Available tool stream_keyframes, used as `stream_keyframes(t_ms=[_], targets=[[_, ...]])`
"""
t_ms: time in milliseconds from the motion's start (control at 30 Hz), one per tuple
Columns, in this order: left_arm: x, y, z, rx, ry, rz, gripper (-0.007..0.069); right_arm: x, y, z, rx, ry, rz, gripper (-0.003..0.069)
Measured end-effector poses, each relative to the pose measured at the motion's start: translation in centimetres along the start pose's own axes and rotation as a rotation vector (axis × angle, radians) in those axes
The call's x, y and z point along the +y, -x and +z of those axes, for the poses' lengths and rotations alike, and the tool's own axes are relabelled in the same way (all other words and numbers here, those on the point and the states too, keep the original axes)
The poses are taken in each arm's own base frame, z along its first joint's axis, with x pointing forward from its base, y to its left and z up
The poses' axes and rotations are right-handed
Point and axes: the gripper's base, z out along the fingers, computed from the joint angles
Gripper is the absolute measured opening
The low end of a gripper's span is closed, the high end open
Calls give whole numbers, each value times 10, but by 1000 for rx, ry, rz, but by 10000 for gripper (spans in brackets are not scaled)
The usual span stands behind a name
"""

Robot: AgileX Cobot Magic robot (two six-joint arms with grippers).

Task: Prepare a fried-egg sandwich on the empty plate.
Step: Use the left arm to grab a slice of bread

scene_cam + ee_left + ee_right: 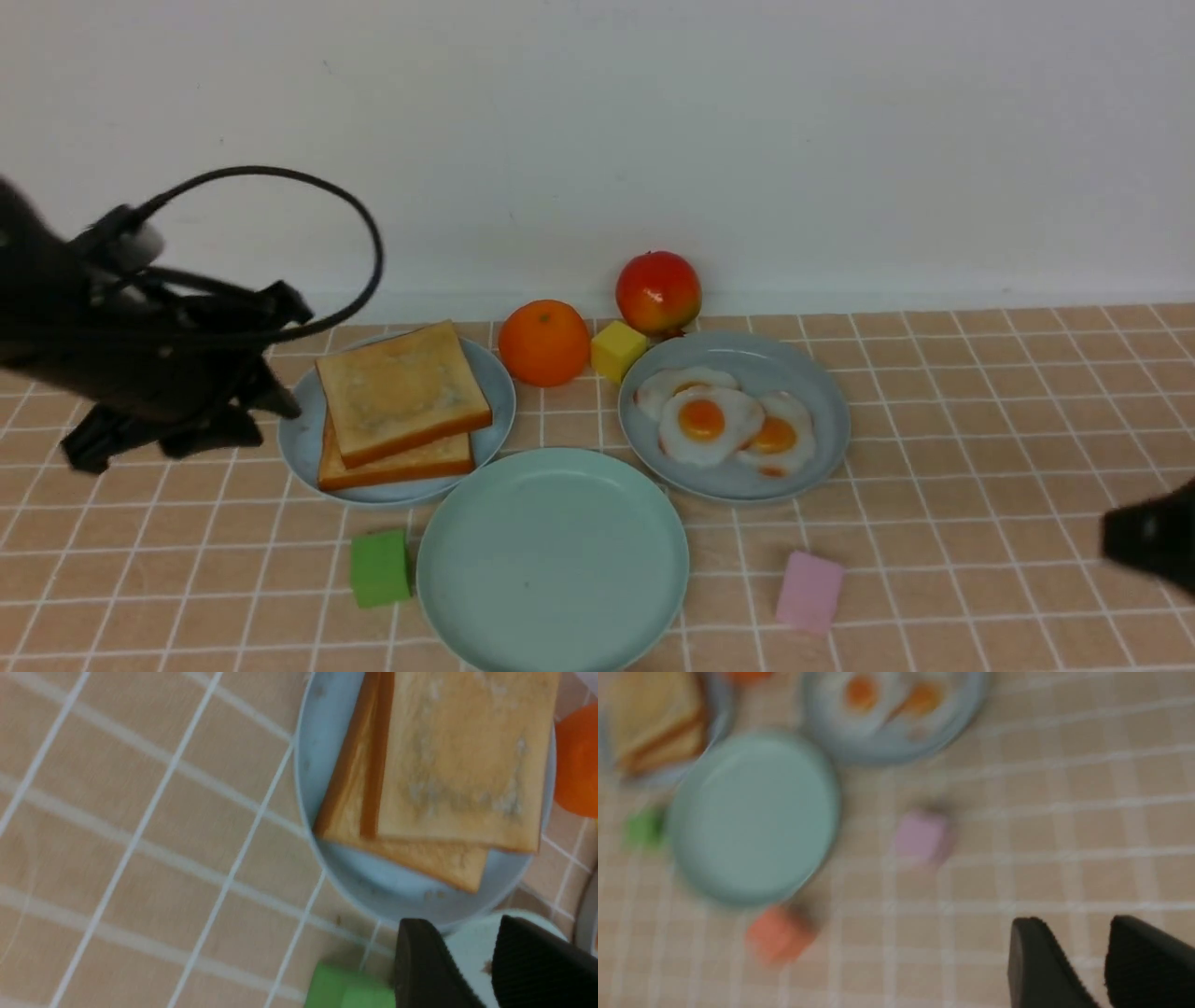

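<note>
Two toast slices (401, 387) lie stacked on a light blue plate (301, 439); in the left wrist view the top slice (462, 756) sits askew over the lower one (420, 856). Three fried eggs (709, 420) rest on a grey-blue plate (826, 411). The mint-green empty plate (551, 560) is in front, between them, with nothing on it. My left gripper (280, 373) hovers at the toast plate's left edge, and it (467, 933) is open and holds nothing. At the right edge, my right gripper (1076, 933) is open over bare tiles.
An orange (543, 343), a yellow cube (617, 350) and a red apple (658, 292) stand behind the plates by the wall. A green block (380, 567) lies left of the mint plate and a pink block (809, 590) right of it. A red-orange block (777, 935) lies nearer me.
</note>
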Motion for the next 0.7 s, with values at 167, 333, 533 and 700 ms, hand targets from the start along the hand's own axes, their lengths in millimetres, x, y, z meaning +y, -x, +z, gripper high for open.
stream_keyframes(t_ms=[167,333,533,700], targets=[[-12,23,38,23,9,-3,238,18,-10,-1,97,172,-51,241],[-11,31,74,59,40,-5,238,28,-13,-4,124,286,-86,241],[-4,28,93,89,69,-12,238,29,-15,-4,134,298,-95,241],[2,26,109,102,84,13,235,29,-15,-4,137,299,-96,241]])
